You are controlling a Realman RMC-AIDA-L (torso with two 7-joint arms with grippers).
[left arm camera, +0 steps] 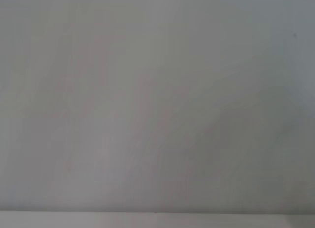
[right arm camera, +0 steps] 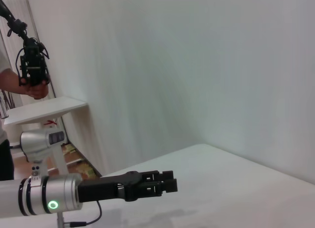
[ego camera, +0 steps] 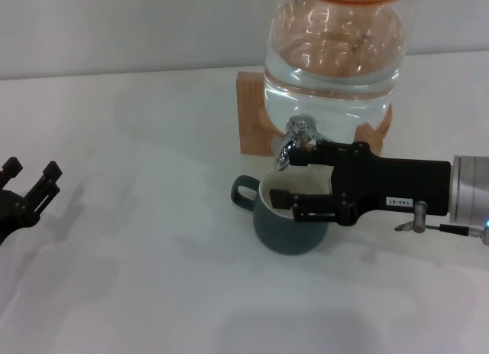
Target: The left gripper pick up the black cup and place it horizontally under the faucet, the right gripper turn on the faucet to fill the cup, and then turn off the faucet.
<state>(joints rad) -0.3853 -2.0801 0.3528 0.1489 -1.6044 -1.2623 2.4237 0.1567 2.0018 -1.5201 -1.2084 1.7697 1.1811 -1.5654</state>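
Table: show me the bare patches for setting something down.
Free: the wide table stretch between the left gripper and the black cup, and the near edge below the cup. Crowded: around the faucet, where the right gripper reaches over the cup.

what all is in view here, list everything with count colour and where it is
black cup: 1, dark grey-black with cream inside, upright on the table under the faucet, handle toward the robot's left
faucet: 1, shiny chrome, at the front of the glass jar, above the cup
glass jar: 1, clear, holding water, on the wooden stand
wooden stand: 1, light brown, far side of the table
table: 1, white
person: 1, partly seen, background of the right wrist view
left claw: 1, black, open, at the table's left edge
right claw: 1, black, at the faucet, over the cup
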